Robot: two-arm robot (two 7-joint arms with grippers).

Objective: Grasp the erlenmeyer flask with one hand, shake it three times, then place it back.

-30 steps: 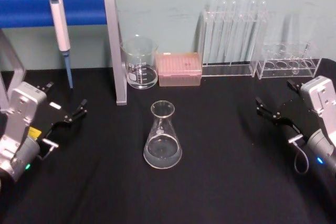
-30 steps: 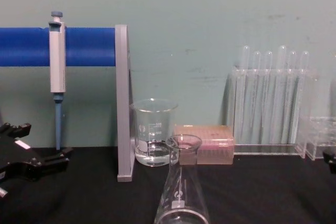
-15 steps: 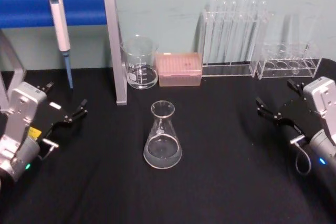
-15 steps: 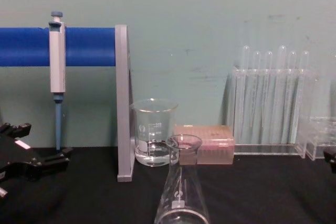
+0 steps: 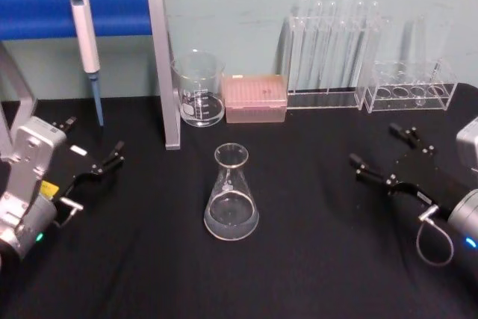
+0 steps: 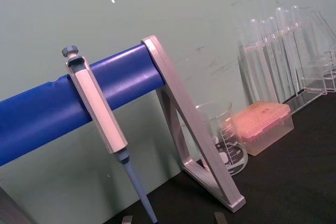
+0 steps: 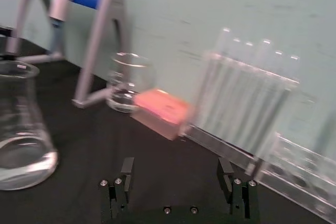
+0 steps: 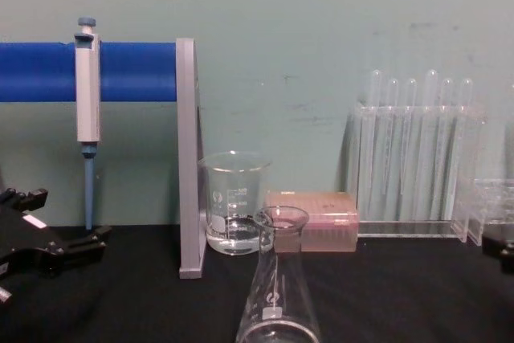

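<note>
The erlenmeyer flask (image 5: 231, 198) stands upright in the middle of the black bench (image 5: 314, 259), with a little clear liquid in it. The chest view cuts off its base. Well to its right, the right gripper (image 5: 379, 147) has its fingers spread wide and holds nothing. At far left, the left gripper (image 5: 95, 134) is likewise spread and empty.

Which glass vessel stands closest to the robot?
The cone-shaped flask, standing alone in front; the beaker and test tubes stand farther back.
</note>
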